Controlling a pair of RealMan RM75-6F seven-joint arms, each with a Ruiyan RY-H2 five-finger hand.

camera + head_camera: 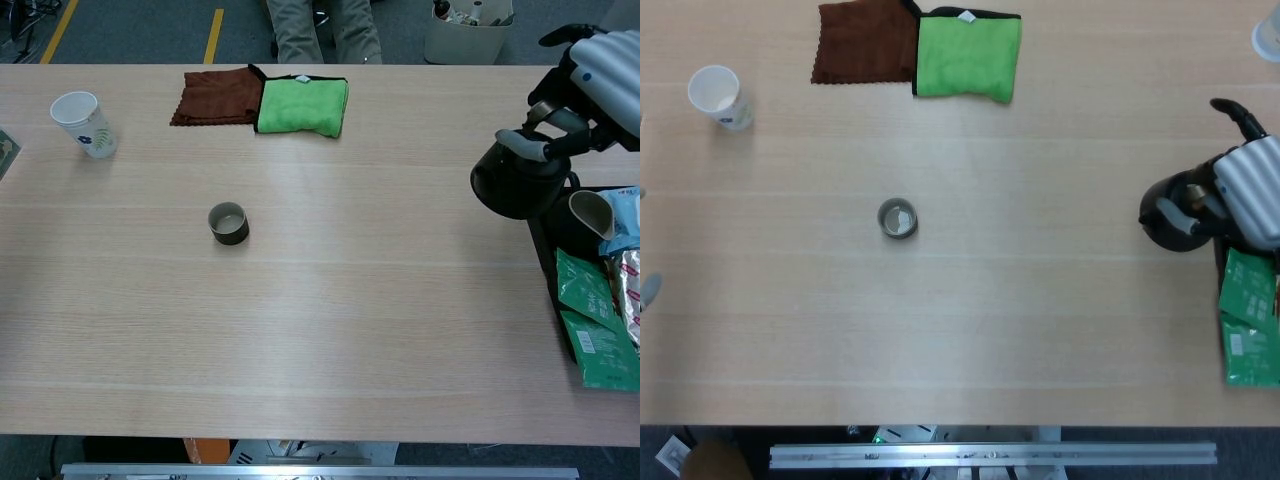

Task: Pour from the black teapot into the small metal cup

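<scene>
The small metal cup (898, 218) (228, 222) stands upright left of the table's middle, with nothing near it. The black teapot (1173, 214) (514, 181) is far to its right, near the right edge. My right hand (1252, 190) (590, 85) grips the teapot by its handle from the right. I cannot tell whether the pot rests on the table or hangs just above it. At the left edge of the head view a grey sliver (648, 291) may be my left hand; how its fingers lie is hidden.
A paper cup (718, 96) (85, 122) stands at the far left. A brown cloth (865, 42) and a green cloth (968, 54) lie at the back. A black tray (545, 240) with green packets (592, 320) and a dark cup (588, 215) sits beside the teapot.
</scene>
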